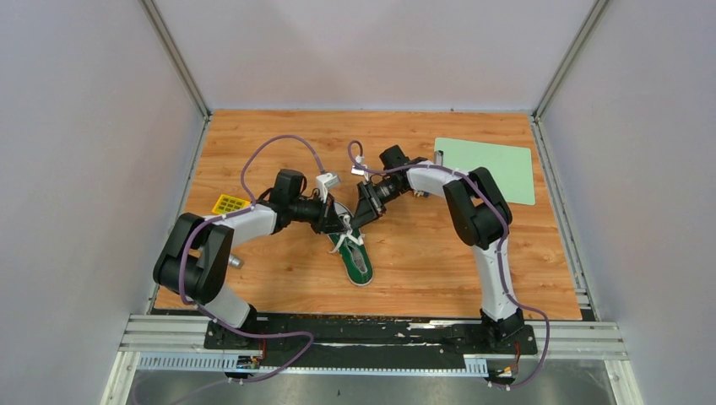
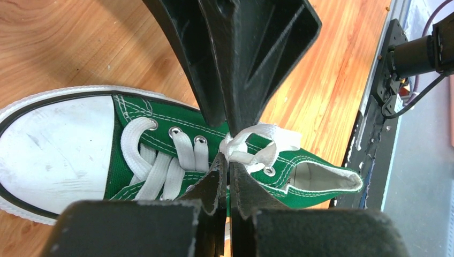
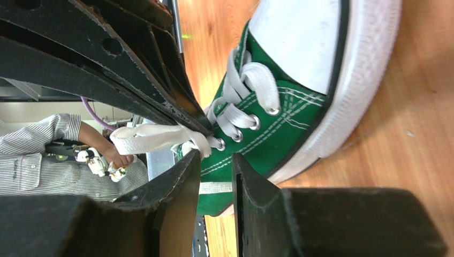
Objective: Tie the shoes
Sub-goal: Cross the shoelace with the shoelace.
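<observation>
Wooden table (image 1: 422,261): bare wood round the shoe, green mat (image 1: 485,169) well apart, upper right | green sneaker (image 1: 360,265) sat centre frame, heel toward the bottom, toe up under both arms | laces (image 2: 251,145) right at the tips | left gripper (image 2: 227,163) pressed together at the knot, pinch unclear | right gripper (image 3: 217,160) apart, just beside, equally near.

Top view sits high at the near edge, covering the whole table (image 1: 422,261) — wrist views close-up, opposite sides, sharing the shoe (image 2: 160,115).
</observation>
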You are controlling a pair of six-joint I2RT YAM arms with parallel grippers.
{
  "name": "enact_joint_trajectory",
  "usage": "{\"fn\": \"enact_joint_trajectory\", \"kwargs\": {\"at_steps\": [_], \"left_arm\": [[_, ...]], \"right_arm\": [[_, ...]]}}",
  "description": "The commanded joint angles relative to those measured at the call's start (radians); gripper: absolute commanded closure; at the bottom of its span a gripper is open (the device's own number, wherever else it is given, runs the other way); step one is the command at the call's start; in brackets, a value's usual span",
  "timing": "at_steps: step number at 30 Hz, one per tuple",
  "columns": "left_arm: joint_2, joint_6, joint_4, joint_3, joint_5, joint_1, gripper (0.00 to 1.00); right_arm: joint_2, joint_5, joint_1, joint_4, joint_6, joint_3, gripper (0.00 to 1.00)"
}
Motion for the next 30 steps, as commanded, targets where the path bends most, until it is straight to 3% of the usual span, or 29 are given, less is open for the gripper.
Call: {"fn": "enact_joint_trajectory", "kwargs": {"at_steps": [1,14,30], "left_arm": [[-0.039,0.052,-0.021,0.029,0.010,-0.010,1.00],[-0.080,0.115,-0.051,0.014,-0.012,-0.015,1.00],[-0.104,0.147,-0.081,0.009,-0.094,-0.033,1.00]], "right_arm": [[-0.032,0.005,-0.012,0.026,-0.001,0.005,0.71],[-0.031,0.134,-0.005,0.006,-0.056,0.019,0.71],[-0.006,-0.065,0.032,0.005,-0.058,0.056,0.71]]}}
